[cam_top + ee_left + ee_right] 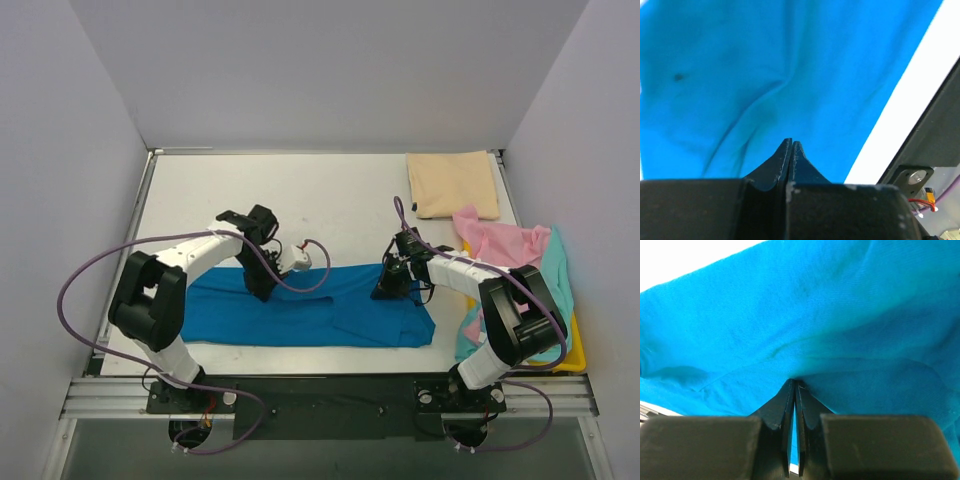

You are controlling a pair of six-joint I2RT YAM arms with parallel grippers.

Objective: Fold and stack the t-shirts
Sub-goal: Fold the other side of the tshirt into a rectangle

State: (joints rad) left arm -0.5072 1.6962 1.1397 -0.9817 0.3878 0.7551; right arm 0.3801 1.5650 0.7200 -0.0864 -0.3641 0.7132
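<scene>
The left pincer (262, 291) and right pincer (386, 290) were pressed together, only the right one pinching the bright blue t-shirt (310, 312) spread on the counter (330, 200), the left one empty just above it.

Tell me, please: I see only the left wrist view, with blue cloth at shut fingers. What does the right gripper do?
Observer: The right gripper is shut on the blue t-shirt, near its right end.
Operator: Is any shirt already folded?
Observer: One beige t-shirt lies folded at the far right corner of the table.
Operator: And the others?
Observer: The pink t-shirt and the teal t-shirt lie crumpled over the yellow tray at the right edge.
</scene>
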